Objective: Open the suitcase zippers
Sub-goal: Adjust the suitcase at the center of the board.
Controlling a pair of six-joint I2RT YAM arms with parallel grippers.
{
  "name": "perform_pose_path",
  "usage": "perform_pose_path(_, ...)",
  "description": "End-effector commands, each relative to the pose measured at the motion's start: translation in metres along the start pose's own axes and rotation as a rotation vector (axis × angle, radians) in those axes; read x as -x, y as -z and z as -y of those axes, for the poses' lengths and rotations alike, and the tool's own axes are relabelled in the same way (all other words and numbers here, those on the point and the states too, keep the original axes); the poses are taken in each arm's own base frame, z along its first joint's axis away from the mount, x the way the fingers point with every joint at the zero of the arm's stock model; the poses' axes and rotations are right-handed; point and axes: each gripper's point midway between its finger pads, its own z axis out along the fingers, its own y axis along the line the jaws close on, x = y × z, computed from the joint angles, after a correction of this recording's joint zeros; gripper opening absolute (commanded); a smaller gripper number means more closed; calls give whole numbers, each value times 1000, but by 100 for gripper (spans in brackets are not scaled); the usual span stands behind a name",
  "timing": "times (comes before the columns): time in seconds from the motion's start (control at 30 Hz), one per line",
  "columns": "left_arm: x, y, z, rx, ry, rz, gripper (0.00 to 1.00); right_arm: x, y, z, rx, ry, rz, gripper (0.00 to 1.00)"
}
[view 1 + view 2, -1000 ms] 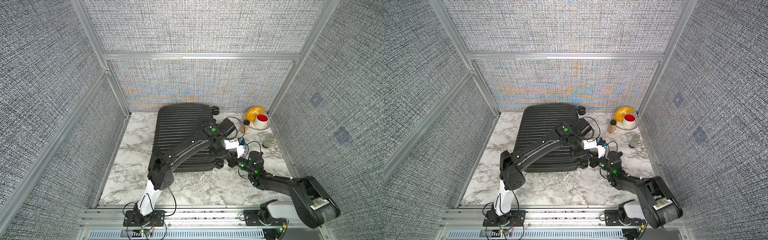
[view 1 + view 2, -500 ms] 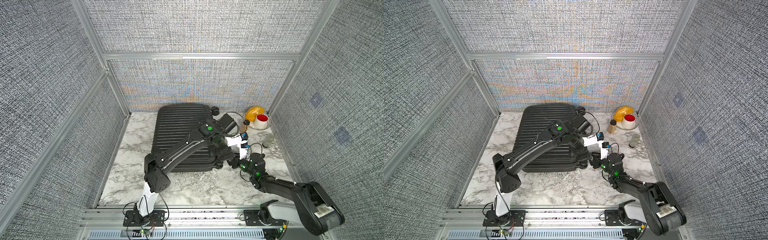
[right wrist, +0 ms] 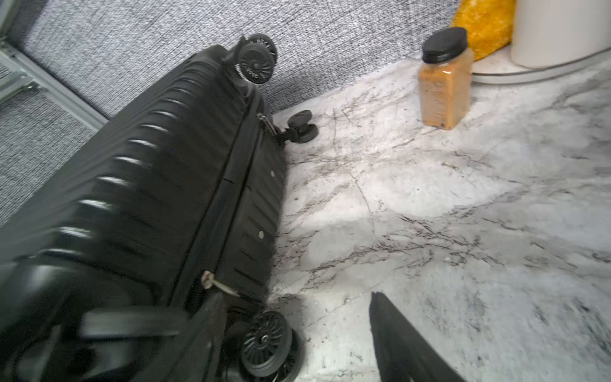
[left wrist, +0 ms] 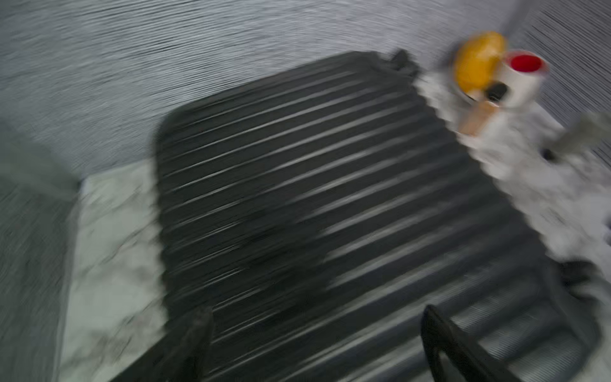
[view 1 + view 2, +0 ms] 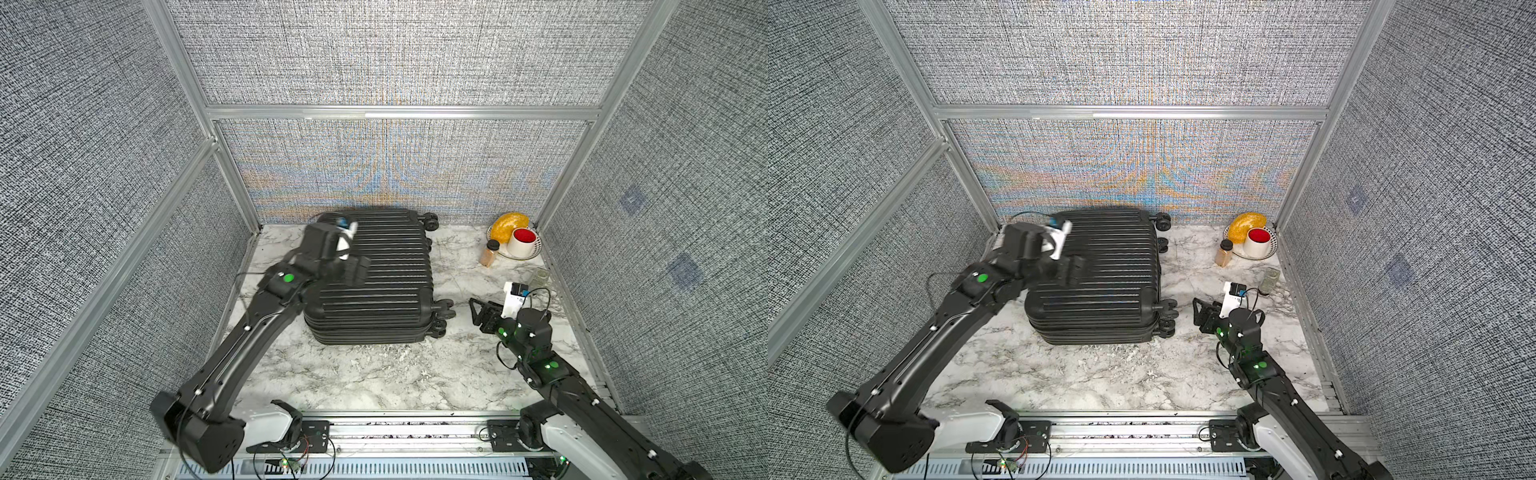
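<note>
The black ribbed suitcase [image 5: 374, 286] [image 5: 1100, 286] lies flat on the marble table, wheels to the right. My left gripper [image 5: 353, 272] [image 5: 1073, 270] hovers open over its top shell, nothing between the fingers; the left wrist view is blurred and shows the ribs [image 4: 297, 165] below the gripper [image 4: 314, 330]. My right gripper [image 5: 482, 316] [image 5: 1204, 316] stands open, right of the near wheels, holding nothing. In the right wrist view the gripper [image 3: 297, 317] is beside a wheel [image 3: 264, 340]. The zipper track [image 3: 228, 185] runs between the shell halves, one metal pull [image 3: 218, 284] at the near end, another pull [image 3: 266, 124] at the far end.
A spice jar [image 5: 489, 253] [image 3: 444, 86] stands at the back right beside a plate [image 5: 534, 254] holding a yellow thing and a white cup with a red inside. A small clear glass [image 5: 540, 276] is near the right wall. Panel walls close in on three sides.
Both grippers opened. The left arm swung from the wheel side of the suitcase to over its top left. The right gripper drew back to the right, away from the wheels.
</note>
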Motion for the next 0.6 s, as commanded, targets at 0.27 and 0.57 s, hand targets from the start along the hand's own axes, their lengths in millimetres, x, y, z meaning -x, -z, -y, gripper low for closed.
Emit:
perform_pose_path(0.27, -70, -34, -156, 280, 552, -129, 91, -35, -1, -92, 171, 407, -282, 71)
perform_pose_path(0.57, -98, -60, -144, 199, 524, -271, 90, -49, -14, -67, -22, 473, -370, 71)
